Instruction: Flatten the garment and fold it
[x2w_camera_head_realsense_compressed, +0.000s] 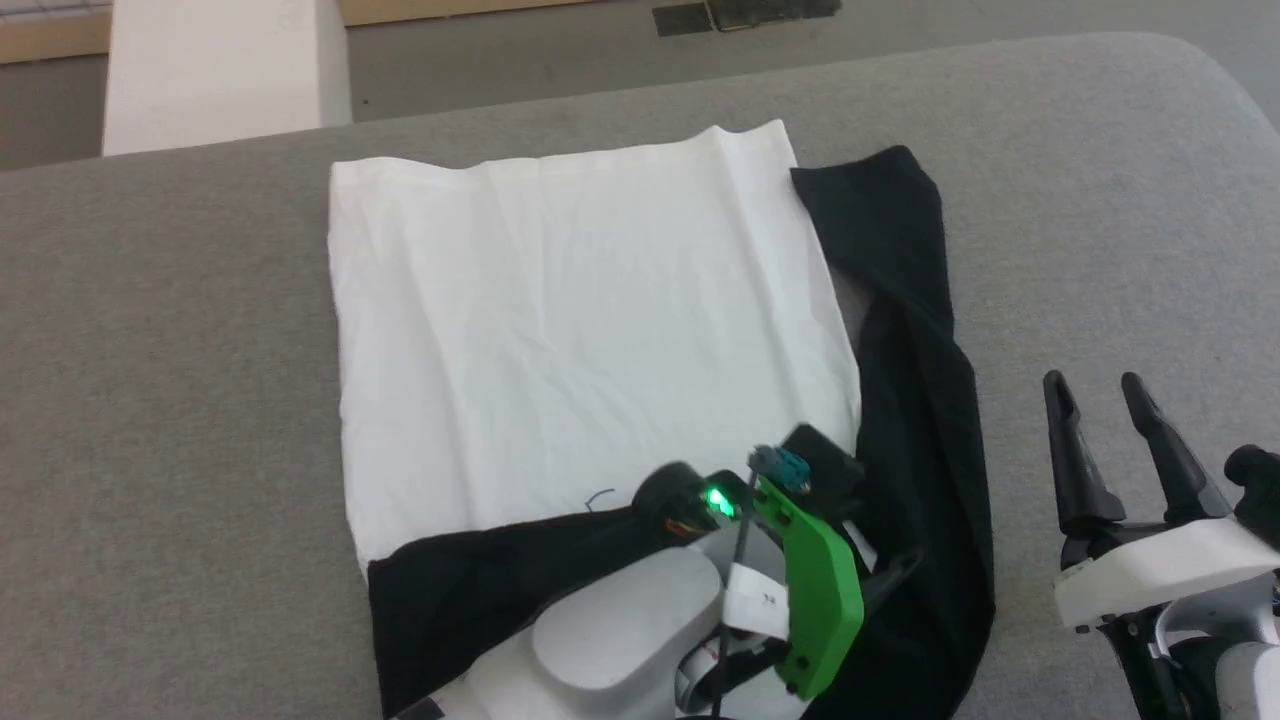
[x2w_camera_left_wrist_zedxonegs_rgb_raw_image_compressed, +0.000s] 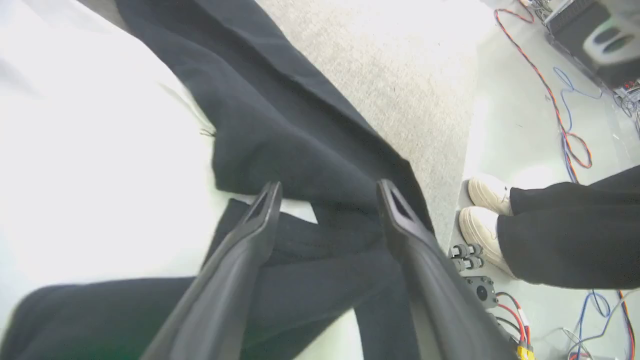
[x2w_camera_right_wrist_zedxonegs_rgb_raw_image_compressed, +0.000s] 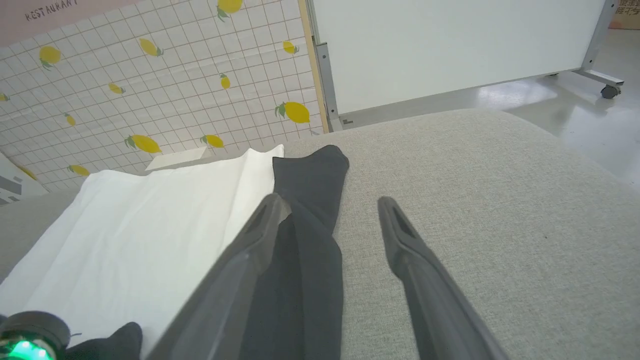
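My left arm (x2w_camera_head_realsense_compressed: 620, 630) reaches in from the bottom of the head view and angles toward my right. Its wrist, with the green bracket (x2w_camera_head_realsense_compressed: 815, 590), is over the near right corner of the garment (x2w_camera_head_realsense_compressed: 590, 320). In the left wrist view my left gripper (x2w_camera_left_wrist_zedxonegs_rgb_raw_image_compressed: 330, 192) points down at black cloth where the two sleeves meet. Its fingers (x2w_camera_left_wrist_zedxonegs_rgb_raw_image_compressed: 250, 260) are spread apart with nothing pinched between them, and I cannot tell whether the tips touch the cloth. My right gripper (x2w_camera_head_realsense_compressed: 1100, 385) is at the lower right, well clear of the garment, fingers pointing away from me over bare table (x2w_camera_head_realsense_compressed: 150, 350). Its jaws are wide apart and empty. The garment lies on the grey table, its white body spread fairly flat with a few soft creases. One sleeve (x2w_camera_head_realsense_compressed: 915, 330) runs along the body's right edge, bent partway along its length. The other sleeve (x2w_camera_head_realsense_compressed: 470, 580) lies across the near edge, partly under my left arm. Past the table's edge, the left wrist view shows a person's pale shoes (x2w_camera_left_wrist_zedxonegs_rgb_raw_image_compressed: 482, 220) on the floor (x2w_camera_left_wrist_zedxonegs_rgb_raw_image_compressed: 525, 135).
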